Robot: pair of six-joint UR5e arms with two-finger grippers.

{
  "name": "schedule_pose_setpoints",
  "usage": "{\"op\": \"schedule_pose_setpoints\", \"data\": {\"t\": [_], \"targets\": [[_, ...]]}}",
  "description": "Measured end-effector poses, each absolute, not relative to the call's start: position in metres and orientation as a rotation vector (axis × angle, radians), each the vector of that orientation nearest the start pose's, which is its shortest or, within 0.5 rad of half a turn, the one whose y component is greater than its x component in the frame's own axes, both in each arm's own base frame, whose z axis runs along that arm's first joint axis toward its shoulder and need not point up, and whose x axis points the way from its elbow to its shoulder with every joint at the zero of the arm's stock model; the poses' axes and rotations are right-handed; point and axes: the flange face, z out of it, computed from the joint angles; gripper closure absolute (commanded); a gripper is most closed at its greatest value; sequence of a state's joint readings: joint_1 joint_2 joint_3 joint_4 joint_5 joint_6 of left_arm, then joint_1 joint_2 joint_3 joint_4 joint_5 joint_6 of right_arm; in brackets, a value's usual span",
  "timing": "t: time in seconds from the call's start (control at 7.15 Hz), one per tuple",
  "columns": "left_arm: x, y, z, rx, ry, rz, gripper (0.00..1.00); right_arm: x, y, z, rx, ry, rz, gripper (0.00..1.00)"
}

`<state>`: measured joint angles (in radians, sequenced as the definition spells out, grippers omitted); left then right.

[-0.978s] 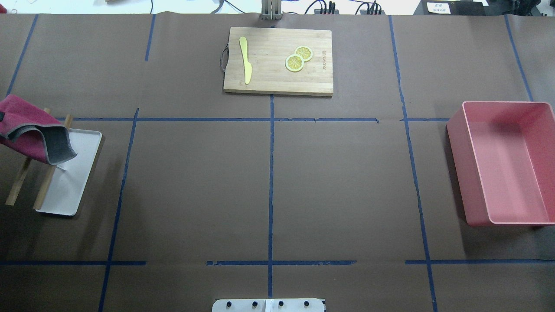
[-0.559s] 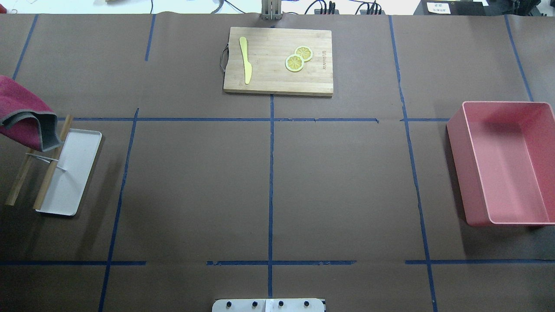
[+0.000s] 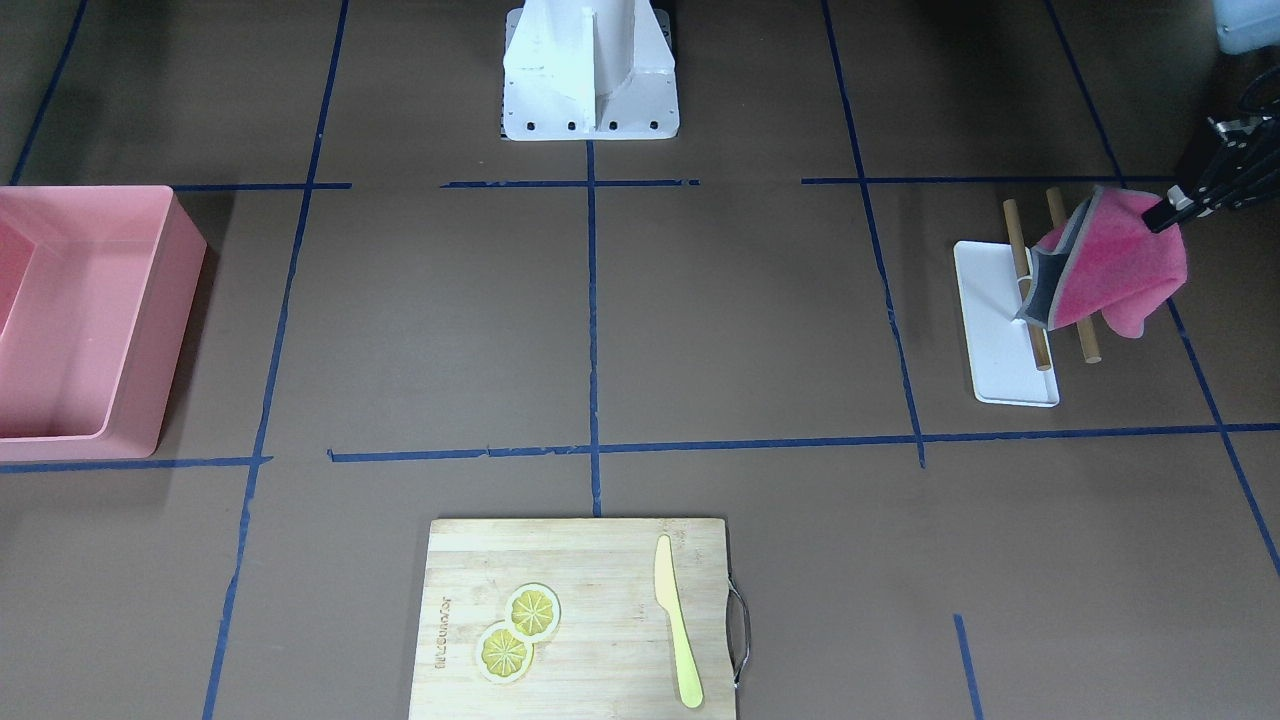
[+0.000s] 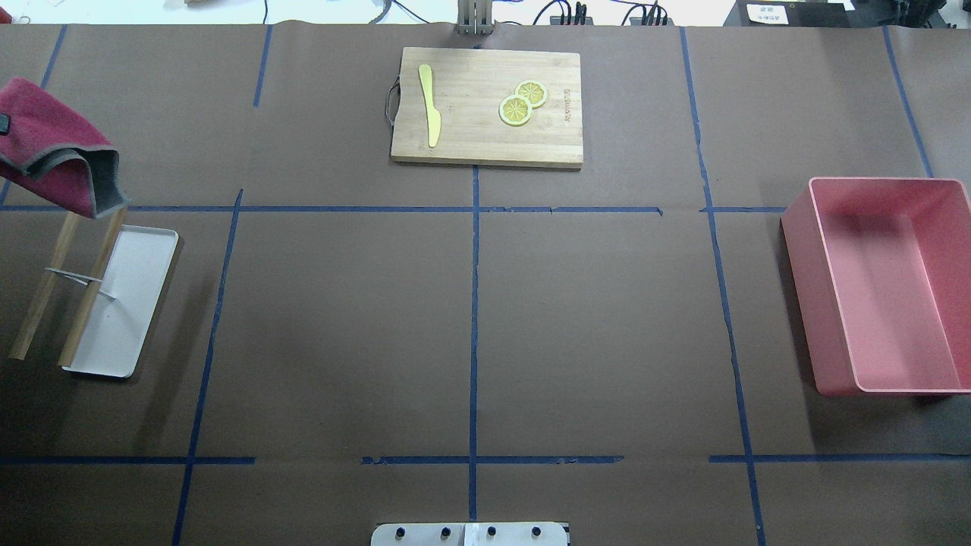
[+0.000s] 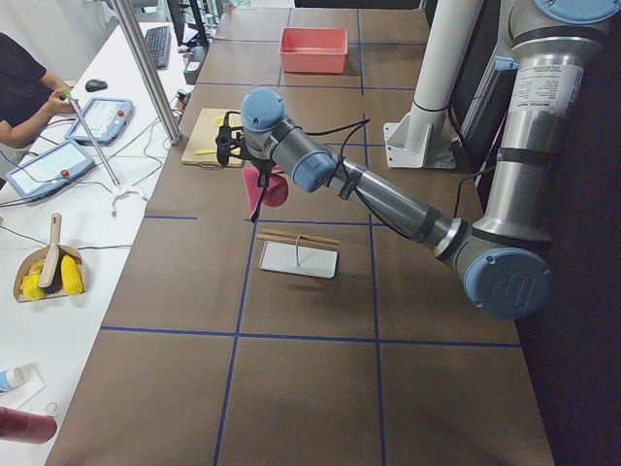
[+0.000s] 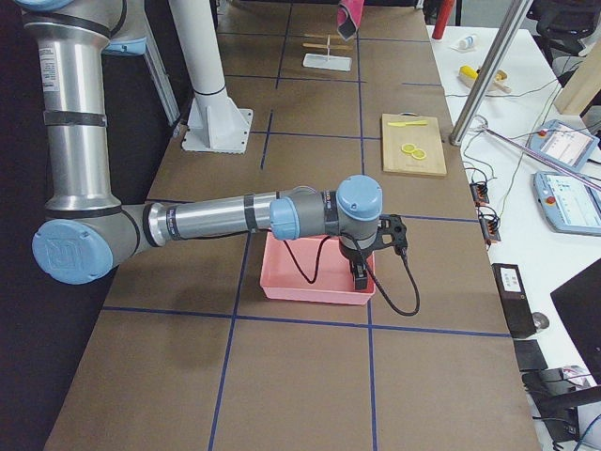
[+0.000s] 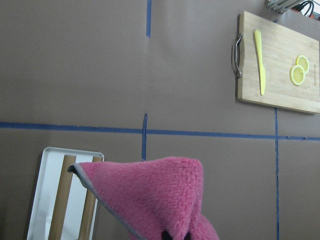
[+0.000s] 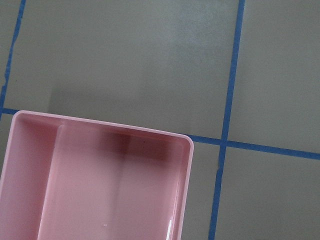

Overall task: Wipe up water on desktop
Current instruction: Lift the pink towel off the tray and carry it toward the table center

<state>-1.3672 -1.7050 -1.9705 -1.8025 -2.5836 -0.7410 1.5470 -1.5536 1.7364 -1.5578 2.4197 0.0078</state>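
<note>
Cloth (image 3: 1115, 262) is hanging pinched in the left gripper (image 3: 1162, 214) over the rack (image 4: 81, 315); wiping the desktop (image 4: 341, 326) is remaining, with no water showing.

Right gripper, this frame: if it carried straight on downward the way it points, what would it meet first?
Probably the pink bin. The right gripper points down over it, close to one wall, so it would likely meet the bin's floor or rim. Depth is unclear from the side view.

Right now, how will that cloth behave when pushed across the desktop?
Probably floppy: the cloth droops in folds from the left end effector. Likely light, since one pinch holds it up. Its fuzzy pile should drag, not slide.
</note>
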Motion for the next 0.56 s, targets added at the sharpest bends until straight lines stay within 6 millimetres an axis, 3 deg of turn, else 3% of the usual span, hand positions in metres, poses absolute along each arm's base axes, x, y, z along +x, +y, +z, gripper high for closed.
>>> {"op": "schedule_pose_setpoints", "data": {"t": [0.28, 0.56], "targets": [[0.075, -0.506, 0.317, 0.232, 1.083, -0.083, 1.00, 0.044, -0.507, 0.550, 0.185, -0.850, -0.103, 0.00], [0.109, -0.501, 0.267, 0.229, 0.952, -0.093, 1.00, 0.024, -0.510, 0.522, 0.183, -0.863, -0.075, 0.00]]}}
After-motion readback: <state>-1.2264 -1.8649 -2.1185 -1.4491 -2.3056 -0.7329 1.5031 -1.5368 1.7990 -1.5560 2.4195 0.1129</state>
